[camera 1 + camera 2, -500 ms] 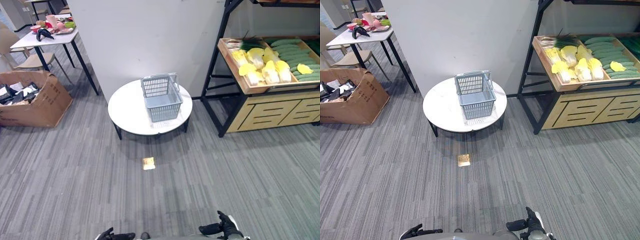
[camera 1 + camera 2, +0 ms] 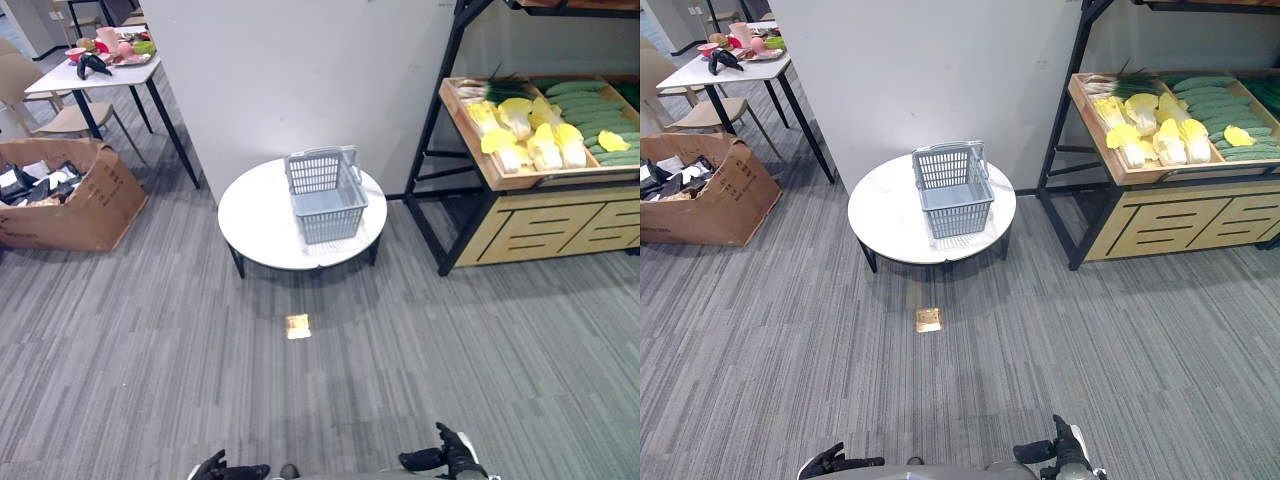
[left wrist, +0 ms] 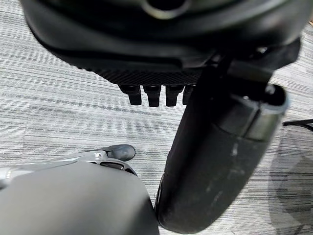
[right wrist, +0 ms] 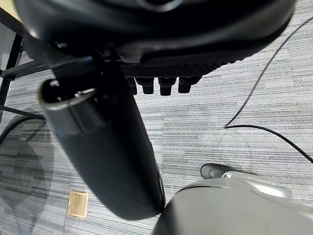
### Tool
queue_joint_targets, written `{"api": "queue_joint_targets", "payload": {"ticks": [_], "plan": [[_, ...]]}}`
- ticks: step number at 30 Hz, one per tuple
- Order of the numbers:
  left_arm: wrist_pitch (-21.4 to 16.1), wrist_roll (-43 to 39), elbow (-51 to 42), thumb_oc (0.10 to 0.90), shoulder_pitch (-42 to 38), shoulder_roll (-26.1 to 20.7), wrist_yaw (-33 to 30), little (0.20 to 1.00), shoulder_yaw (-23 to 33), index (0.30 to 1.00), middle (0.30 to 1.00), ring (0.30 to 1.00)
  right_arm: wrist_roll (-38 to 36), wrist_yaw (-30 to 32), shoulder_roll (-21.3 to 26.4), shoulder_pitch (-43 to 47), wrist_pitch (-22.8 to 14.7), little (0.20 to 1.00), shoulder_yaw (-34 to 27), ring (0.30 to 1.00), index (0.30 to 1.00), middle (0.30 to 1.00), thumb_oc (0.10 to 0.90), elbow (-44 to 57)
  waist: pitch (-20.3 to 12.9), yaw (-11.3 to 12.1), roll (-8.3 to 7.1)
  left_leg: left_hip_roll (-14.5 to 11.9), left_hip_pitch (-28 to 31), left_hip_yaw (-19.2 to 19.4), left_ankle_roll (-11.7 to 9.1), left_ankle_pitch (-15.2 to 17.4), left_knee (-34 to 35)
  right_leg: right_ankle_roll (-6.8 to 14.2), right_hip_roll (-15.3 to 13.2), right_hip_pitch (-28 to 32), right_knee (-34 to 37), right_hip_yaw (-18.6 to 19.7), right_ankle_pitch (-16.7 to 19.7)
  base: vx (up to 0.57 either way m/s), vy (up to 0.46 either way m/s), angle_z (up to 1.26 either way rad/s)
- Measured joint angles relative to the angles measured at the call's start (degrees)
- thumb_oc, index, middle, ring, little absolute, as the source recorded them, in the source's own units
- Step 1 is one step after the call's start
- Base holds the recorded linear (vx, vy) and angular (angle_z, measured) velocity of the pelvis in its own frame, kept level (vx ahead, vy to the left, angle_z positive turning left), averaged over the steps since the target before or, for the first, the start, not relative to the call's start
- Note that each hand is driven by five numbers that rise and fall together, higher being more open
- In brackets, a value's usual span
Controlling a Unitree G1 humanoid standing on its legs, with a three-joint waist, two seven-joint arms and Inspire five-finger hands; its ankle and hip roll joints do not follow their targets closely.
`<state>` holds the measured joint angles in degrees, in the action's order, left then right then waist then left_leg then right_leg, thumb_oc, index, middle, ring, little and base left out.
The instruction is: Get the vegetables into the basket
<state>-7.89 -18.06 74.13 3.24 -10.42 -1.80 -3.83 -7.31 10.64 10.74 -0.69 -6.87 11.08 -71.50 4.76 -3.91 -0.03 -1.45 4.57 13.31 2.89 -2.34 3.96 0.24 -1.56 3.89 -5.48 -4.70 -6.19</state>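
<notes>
Left eye view: grey basket [image 2: 325, 194] upright on round white table [image 2: 262, 226], nothing visible inside. Vegetables [image 2: 545, 125] well apart, in wooden shelf tray [image 2: 487, 159] at right. Left hand [image 2: 222, 469] and right hand [image 2: 446, 457] low at near edge, fingers relaxed, grasping nothing. Cardboard box [image 2: 68, 196] at far left.
</notes>
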Motion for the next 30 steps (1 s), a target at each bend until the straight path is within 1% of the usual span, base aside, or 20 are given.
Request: {"api": "queue_joint_targets", "payload": {"ticks": [3,7,12,16,18,19,21,22,23,24,25,26,27,28,29,30], "plan": [[0.0,0.0,0.0,0.9,0.0,0.0,0.0,1.0,0.0,1.0,1.0,1.0,-0.6,-0.7,-0.3,-0.1,0.0,1.0,-1.7,1.0,1.0,1.0,0.9,-0.1,0.0,0.0,0.05,0.0,0.0,0.1,0.0,0.0,0.0,0.0,0.0,0.0,0.0,0.1,0.0,0.0,0.0,0.0],[0.0,0.0,0.0,0.9,0.0,0.0,-0.1,1.0,0.0,1.0,1.0,1.0,-1.7,-0.7,-0.2,-0.2,0.0,1.0,-1.7,1.0,1.0,1.0,0.9,-0.1,-0.1,-0.1,0.18,0.0,0.0,0.1,0.0,0.0,0.0,0.0,0.0,0.0,0.0,0.1,0.0,0.0,0.0,0.0],[0.0,0.2,0.0,0.9,0.0,0.4,-1.1,1.0,-0.1,1.0,1.0,1.0,-1.7,-0.6,0.1,0.0,0.0,1.0,-1.7,1.0,1.0,1.0,0.9,0.0,-0.3,-0.1,0.96,-0.2,-0.4,0.1,-0.3,0.1,0.1,-0.1,0.2,-0.5,0.0,0.1,-0.1,0.02,-0.028,0.0],[-0.1,0.2,0.0,0.9,-0.1,0.5,-1.7,1.0,-0.1,1.0,1.0,1.0,-1.7,-0.4,0.3,0.0,0.0,1.0,-1.7,1.0,1.0,1.0,0.9,0.0,-0.2,-0.1,1.1,-0.4,-0.8,0.1,-0.5,-0.1,0.0,-0.2,0.4,-0.8,0.1,0.1,0.0,0.0,-0.046,0.0],[-0.1,0.1,0.0,0.9,-0.7,0.6,-2.1,1.0,-0.1,1.0,1.0,1.0,-1.7,-0.2,0.4,0.3,0.0,1.0,-1.6,1.0,1.0,1.0,0.9,0.1,0.2,-0.1,1.2,-0.6,-1.5,0.0,-0.6,-0.1,-0.2,-0.3,0.6,-1.5,-0.2,-0.1,0.0,-0.04,-0.065,0.02],[-0.1,0.1,-0.2,0.9,-2.0,0.6,-2.2,1.0,-0.2,1.0,1.0,1.0,-1.7,-0.2,0.6,1.2,-0.1,1.0,-1.4,1.0,1.0,1.0,0.9,0.1,1.5,-0.1,1.22,-0.7,-2.3,0.0,-0.8,-0.4,-0.5,-0.5,0.6,-2.8,-1.3,-0.1,-0.1,-0.06,-0.129,0.0],[-0.1,0.1,-0.3,0.9,-3.2,0.6,-2.3,1.0,-0.3,1.0,1.0,1.0,-1.6,-0.2,0.6,2.1,-0.1,1.0,-1.5,1.0,1.0,1.0,0.9,0.1,2.6,-0.1,1.22,-0.9,-3.3,0.0,-0.9,-0.5,-1.1,-0.7,0.7,-3.9,-2.2,0.0,-0.3,-0.05,-0.163,0.0],[-0.1,0.0,-0.4,0.9,-4.3,0.5,-2.7,1.0,-0.4,1.0,1.0,1.0,-1.7,-0.2,0.7,2.6,-0.2,1.0,-1.5,1.0,1.0,1.0,0.9,0.1,3.5,-0.1,1.26,-1.5,-4.9,-0.2,-2.1,-0.1,-3.1,-1.1,1.4,-5.6,-4.6,-0.1,-1.2,-0.02,-0.158,0.04],[-0.3,0.0,-1.7,0.9,-5.7,0.0,-3.4,1.0,-0.3,1.0,1.0,1.0,-1.6,-0.1,0.4,4.2,-0.3,1.0,-1.5,1.0,1.0,1.0,0.9,0.3,5.3,0.2,0.32,-1.9,-8.4,-0.7,-3.6,0.0,-7.3,-2.2,1.4,-8.4,-7.1,-0.5,-3.0,-0.02,-0.204,0.09],[-0.5,0.0,-2.3,0.9,-6.5,-0.1,-3.3,1.0,0.1,1.0,1.0,1.0,-1.6,-0.1,0.2,4.8,-0.2,1.0,-1.7,1.0,1.0,1.0,0.9,0.2,6.1,0.3,-0.53,-1.7,-9.5,-1.5,-4.5,-0.6,-8.8,-3.5,0.3,-8.6,-6.6,-0.7,-1.9,-0.01,-0.145,0.12],[-0.6,-0.1,-2.6,0.9,-7.0,0.0,-3.3,1.0,0.0,1.0,1.0,1.0,-1.7,0.0,0.3,5.0,-0.3,1.0,-1.8,1.0,1.0,1.0,0.9,0.1,6.6,0.4,-1.06,-1.4,-10.9,-2.3,-5.4,-2.0,-10.7,-4.0,-0.1,-8.8,-6.7,-0.8,-1.6,0.03,-0.098,0.13],[-0.9,-0.1,-2.9,0.9,-7.7,0.2,-3.2,1.0,0.0,1.0,1.0,1.0,-1.7,0.0,0.5,5.4,-0.3,1.0,-1.8,1.0,1.0,1.0,0.9,0.1,7.4,0.5,-1.92,-1.2,-13.3,-3.1,-6.4,-3.1,-14.4,-4.4,-0.7,-9.4,-7.1,-0.9,-1.4,0.04,-0.051,0.11],[-0.9,-0.5,-3.7,0.9,-8.4,0.6,-3.2,1.0,0.0,1.0,1.0,1.0,-1.6,0.1,0.8,6.0,-0.3,1.0,-1.8,1.0,1.0,1.0,0.9,-0.1,8.4,0.5,-2.48,-1.2,-15.7,-3.9,-6.6,-3.5,-19.2,-4.6,-1.2,-9.0,-6.7,-0.8,-1.1,0.17,0.089,0.11],[-0.9,-1.8,-5.1,0.9,-8.7,1.0,-3.1,1.0,0.0,1.0,1.0,1.0,-1.6,0.5,1.3,6.2,-0.3,1.0,-1.7,1.0,1.0,1.0,0.9,-0.6,9.9,0.2,-2.54,-2.3,-18.2,-5.4,-6.6,-2.5,-26.2,-4.2,-1.0,-7.5,-5.1,-1.5,0.5,0.15,0.1,0.14],[-1.0,-2.0,-5.7,0.9,-8.5,1.2,-3.1,1.0,-0.1,1.0,1.0,1.0,-1.7,0.8,1.4,6.2,-0.3,1.0,-1.8,1.0,1.0,1.0,0.9,-0.9,10.1,0.0,-2.6,-3.1,-18.8,-5.5,-7.0,-2.3,-25.0,-3.0,-0.6,-6.6,-4.0,-1.2,-0.2,0.22,0.145,0.14],[-1.1,-2.1,-6.3,0.9,-8.6,1.7,-3.1,1.0,-0.7,1.0,1.0,1.0,-1.8,1.2,1.9,5.8,-0.4,1.0,-2.1,1.0,1.0,1.0,0.9,-1.3,9.9,0.0,-2.43,-3.6,-18.3,-5.6,-7.2,-2.4,-18.7,-2.5,-0.5,-6.4,-2.4,-1.2,0.1,0.07,0.049,0.04]]}}
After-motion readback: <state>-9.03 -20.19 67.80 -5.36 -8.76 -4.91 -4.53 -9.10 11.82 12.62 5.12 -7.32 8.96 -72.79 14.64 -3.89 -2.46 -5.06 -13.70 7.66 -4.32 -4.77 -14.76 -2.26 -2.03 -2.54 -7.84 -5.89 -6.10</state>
